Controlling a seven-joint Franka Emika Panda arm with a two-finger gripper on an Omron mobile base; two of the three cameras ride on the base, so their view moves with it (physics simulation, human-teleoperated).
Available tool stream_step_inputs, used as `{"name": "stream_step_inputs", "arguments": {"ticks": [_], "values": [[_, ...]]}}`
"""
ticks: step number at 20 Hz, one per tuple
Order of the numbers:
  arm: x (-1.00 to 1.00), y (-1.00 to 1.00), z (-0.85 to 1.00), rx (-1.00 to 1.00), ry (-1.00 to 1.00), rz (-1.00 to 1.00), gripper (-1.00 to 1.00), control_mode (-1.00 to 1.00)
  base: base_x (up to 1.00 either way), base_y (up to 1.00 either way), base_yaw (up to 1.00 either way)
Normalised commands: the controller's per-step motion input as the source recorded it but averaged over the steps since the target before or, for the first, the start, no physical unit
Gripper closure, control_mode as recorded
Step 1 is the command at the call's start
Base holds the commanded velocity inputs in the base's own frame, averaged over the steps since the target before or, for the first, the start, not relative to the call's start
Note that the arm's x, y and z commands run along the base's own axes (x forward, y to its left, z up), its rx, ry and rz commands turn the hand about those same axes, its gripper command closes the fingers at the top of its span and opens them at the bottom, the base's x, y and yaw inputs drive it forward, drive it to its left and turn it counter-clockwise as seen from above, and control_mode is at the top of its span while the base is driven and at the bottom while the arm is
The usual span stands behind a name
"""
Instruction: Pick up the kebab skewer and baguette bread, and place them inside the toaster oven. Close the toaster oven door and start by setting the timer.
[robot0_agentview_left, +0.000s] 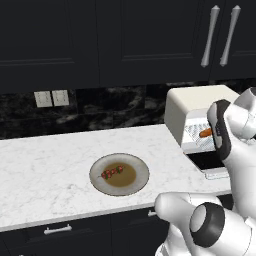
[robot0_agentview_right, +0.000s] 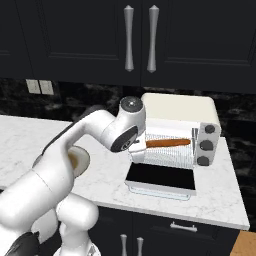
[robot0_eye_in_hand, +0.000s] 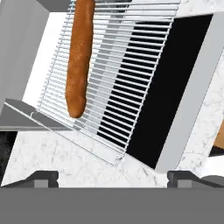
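The baguette bread (robot0_eye_in_hand: 78, 61) lies lengthwise on the wire rack (robot0_eye_in_hand: 118, 74) inside the cream-white toaster oven (robot0_agentview_right: 180, 107), and shows as an orange-brown loaf (robot0_agentview_right: 167, 143) on the shelf. The toaster oven door (robot0_agentview_right: 161, 179) hangs open and flat, dark glass up. My gripper (robot0_eye_in_hand: 113, 177) hovers just outside the oven's left front corner (robot0_agentview_right: 136, 145), open, with nothing between its fingers, a short way off the loaf's near end. The kebab skewer (robot0_agentview_left: 112, 172) rests on the brown plate (robot0_agentview_left: 141, 165) to the oven's left.
Three dark knobs (robot0_agentview_right: 205, 145) run down the oven's right side. The white marble counter (robot0_agentview_left: 45, 160) stretches left of the plate, and its front edge runs close below the open door. Dark upper cabinets with silver handles (robot0_agentview_right: 129, 37) hang above.
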Motion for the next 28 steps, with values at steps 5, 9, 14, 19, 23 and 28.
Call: {"name": "stream_step_inputs", "arguments": {"ticks": [5, 9, 14, 19, 23, 28], "values": [[-0.55, 0.96, 0.16, 0.00, 0.08, 0.07, -1.00, -1.00, 0.00, 0.00, 0.00], [-0.29, 0.95, 0.01, 0.00, 0.13, 0.10, -1.00, -1.00, 0.00, 0.00, 0.00], [0.09, 0.98, -0.03, 0.00, 0.16, 0.16, -1.00, -1.00, 0.00, 0.00, 0.00], [0.32, 0.99, -0.37, 0.00, 0.21, 0.17, -1.00, -1.00, 0.00, 0.00, 0.00], [0.62, 1.00, -0.52, 0.00, 0.21, 0.06, -1.00, -1.00, 0.00, 0.00, 0.00], [0.74, 1.00, -0.58, 0.01, 0.22, 0.00, -1.00, -1.00, 0.00, 0.00, 0.00]]}}
